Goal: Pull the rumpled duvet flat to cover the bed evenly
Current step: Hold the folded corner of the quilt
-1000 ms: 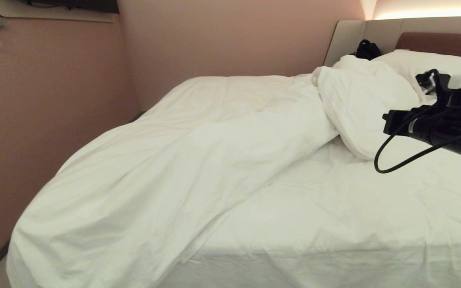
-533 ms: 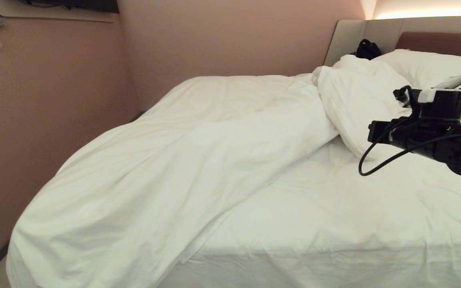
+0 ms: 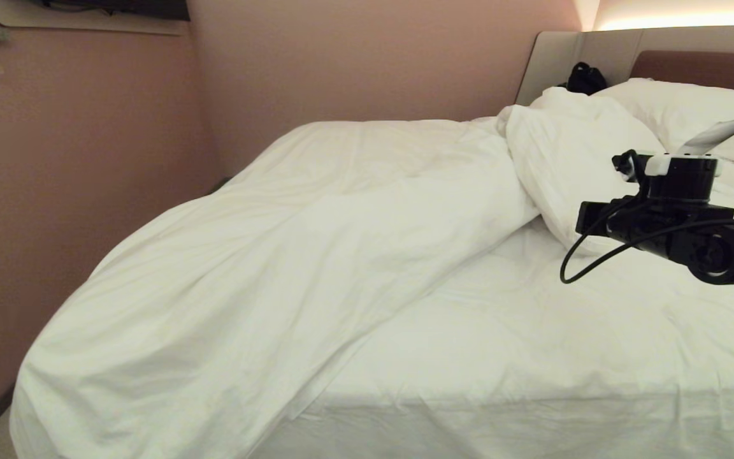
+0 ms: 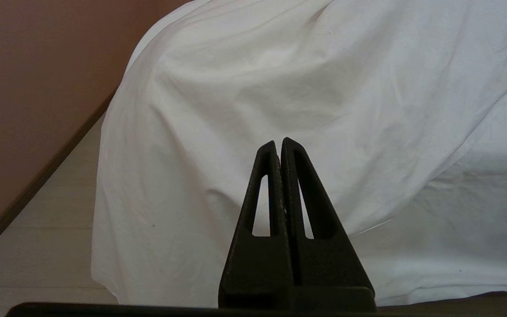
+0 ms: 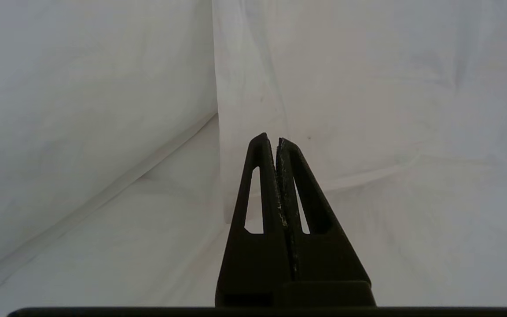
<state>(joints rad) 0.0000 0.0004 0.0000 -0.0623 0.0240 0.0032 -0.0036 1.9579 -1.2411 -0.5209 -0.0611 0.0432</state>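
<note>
both of our grippers are closed and empty: the right gripper point(image 5: 277, 140) hovers over the bed point(image 3: 532, 357) near the duvet point(image 3: 265, 268), which lies bunched on the bed's left half; the left gripper point(image 4: 278, 143) faces its draped corner.

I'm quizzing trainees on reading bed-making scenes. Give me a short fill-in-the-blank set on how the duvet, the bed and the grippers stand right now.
1. The duvet lies bunched toward the robot's ____ side of the bed.
2. The right gripper has its fingers ____, holding nothing.
3. The left gripper is ____ and points at the duvet's hanging corner.
4. The robot's right half of the mattress shows only the bare ____.

Missing words: left; shut; shut; sheet
</note>
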